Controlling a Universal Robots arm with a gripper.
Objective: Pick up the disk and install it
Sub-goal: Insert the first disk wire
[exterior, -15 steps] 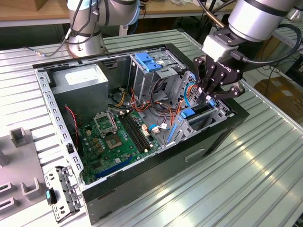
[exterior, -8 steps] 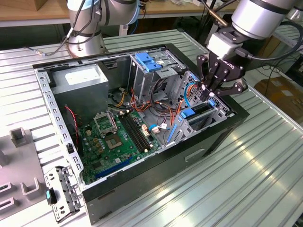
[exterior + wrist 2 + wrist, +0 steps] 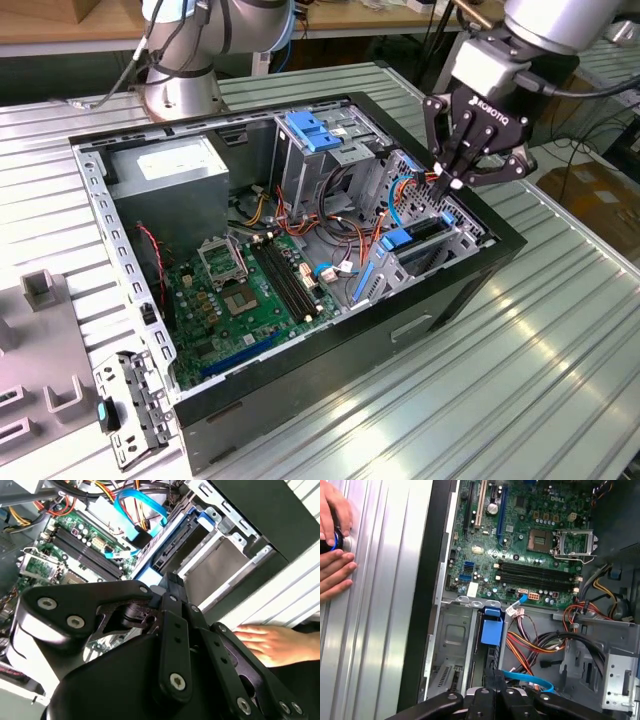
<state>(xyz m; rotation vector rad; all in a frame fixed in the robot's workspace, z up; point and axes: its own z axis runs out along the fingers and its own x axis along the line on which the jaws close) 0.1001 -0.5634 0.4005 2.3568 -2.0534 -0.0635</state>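
Note:
The disk stands on edge in a slot of the drive cage at the open computer case's corner on the exterior view's right. Its blue edge frame faces the motherboard. In the first wrist view I see the frame's blue tab with the dark disk edge behind it. My gripper hangs just above the cage's far end, fingers pressed together with nothing between them. In both wrist views the fingertips sit right over the disk's slot.
The case also holds a grey power-supply box, a blue latch plate, the motherboard and loose cables. A person's hands rest on the slatted table beside the case. A second arm's base stands behind.

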